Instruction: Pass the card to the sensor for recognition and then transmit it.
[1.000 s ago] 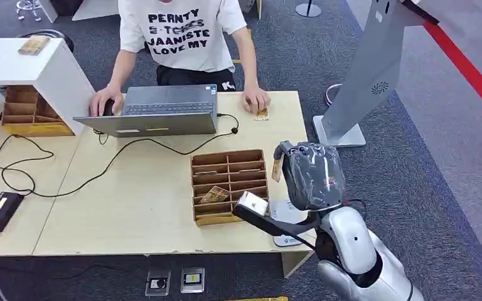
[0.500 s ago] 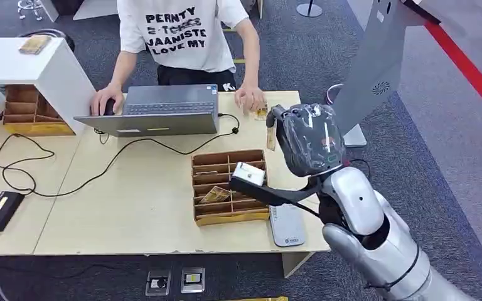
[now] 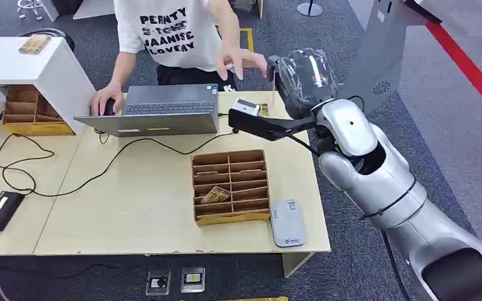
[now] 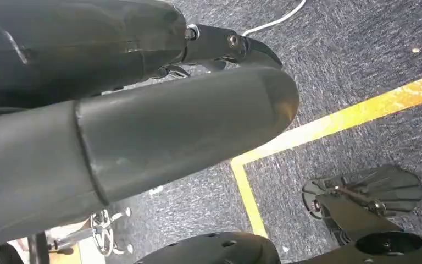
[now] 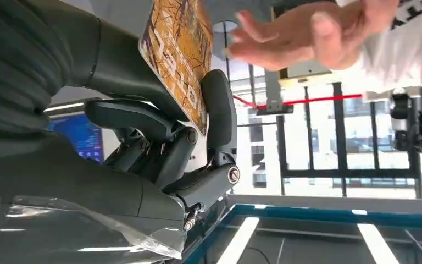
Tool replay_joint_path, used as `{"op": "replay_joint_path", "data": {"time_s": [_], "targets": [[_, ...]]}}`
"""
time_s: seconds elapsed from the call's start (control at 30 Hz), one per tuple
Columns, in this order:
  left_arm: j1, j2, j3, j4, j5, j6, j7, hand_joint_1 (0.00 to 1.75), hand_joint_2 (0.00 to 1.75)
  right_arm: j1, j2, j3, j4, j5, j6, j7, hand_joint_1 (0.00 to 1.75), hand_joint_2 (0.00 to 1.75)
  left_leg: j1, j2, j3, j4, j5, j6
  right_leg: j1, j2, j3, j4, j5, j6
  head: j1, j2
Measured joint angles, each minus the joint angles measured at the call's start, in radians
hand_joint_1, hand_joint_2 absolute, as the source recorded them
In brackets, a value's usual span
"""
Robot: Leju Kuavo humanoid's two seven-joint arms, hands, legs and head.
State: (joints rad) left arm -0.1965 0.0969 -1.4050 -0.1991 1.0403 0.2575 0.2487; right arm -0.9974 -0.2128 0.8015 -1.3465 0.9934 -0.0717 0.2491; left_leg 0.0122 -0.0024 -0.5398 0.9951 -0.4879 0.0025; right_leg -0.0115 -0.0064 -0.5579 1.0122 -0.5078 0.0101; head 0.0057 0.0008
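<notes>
So that the person's hand (image 5: 307,38) just ahead can take it, the right hand (image 5: 159,126) pinches the card (image 5: 178,52) upright between thumb and fingers.

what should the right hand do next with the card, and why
Probably ease the card a little further toward the person's open hand and hold steady for the take. The right hand grips it raised above the table's far edge, and the person's hand reaches close, not yet touching.

Gold-patterned card (image 5: 178,52), edge-up between dark fingers (image 5: 220,113), near person's hand (image 5: 302,36).
</notes>
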Motion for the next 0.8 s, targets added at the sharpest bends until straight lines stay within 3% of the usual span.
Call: {"op": "replay_joint_path", "data": {"time_s": [0.37, 0.7, 0.73, 0.77, 0.8], "targets": [[-0.011, 0.0, -0.021, 0.0, -0.034, -0.018, 0.002, 0.0, 0.0, -0.1, 0.056, 0.054, 0.302, 0.007, -0.022, 0.034, 1.75, 1.75, 0.0, -0.001, 0.0, 0.0, 0.0, 0.0, 0.0, -0.001, 0.0, 0.0, 0.0, 0.0, 0.0, 0.0], [-0.016, -0.004, -0.031, 0.0, -0.051, -0.022, 0.011, 0.0, 0.0, -0.117, 0.06, 0.072, 0.431, 0.018, -0.035, 0.073, 1.75, 1.75, 0.0, 0.0, 0.0, 0.001, 0.0, 0.0, 0.0, 0.0, 0.0, 0.0, 0.0, 0.0, 0.0, 0.0], [-0.017, -0.005, -0.032, 0.0, -0.051, -0.022, 0.011, 0.0, 0.0, -0.118, 0.06, 0.072, 0.439, 0.019, -0.035, 0.076, 1.27, 1.75, 0.0, 0.0, 0.0, 0.001, 0.0, 0.0, 0.0, 0.0, -0.001, 0.0, 0.0, 0.0, 0.0, 0.0], [-0.018, -0.005, -0.034, 0.0, -0.051, -0.022, 0.011, 0.0, 0.0, -0.119, 0.06, 0.072, 0.447, 0.019, -0.035, 0.079, 0.17, 1.75, 0.0, 0.0, 0.0, 0.001, 0.0, 0.0, 0.0, -0.001, -0.001, 0.0, 0.0, 0.0, 0.0, 0.0], [-0.018, -0.005, -0.036, 0.0, -0.051, -0.022, 0.011, 0.0, 0.0, -0.119, 0.06, 0.072, 0.455, 0.02, -0.034, 0.08, 0.0, 1.75, 0.0, 0.0, 0.0, 0.001, 0.0, 0.0, 0.0, -0.001, -0.001, 0.0, 0.0, 0.0, 0.0, 0.0]]}}
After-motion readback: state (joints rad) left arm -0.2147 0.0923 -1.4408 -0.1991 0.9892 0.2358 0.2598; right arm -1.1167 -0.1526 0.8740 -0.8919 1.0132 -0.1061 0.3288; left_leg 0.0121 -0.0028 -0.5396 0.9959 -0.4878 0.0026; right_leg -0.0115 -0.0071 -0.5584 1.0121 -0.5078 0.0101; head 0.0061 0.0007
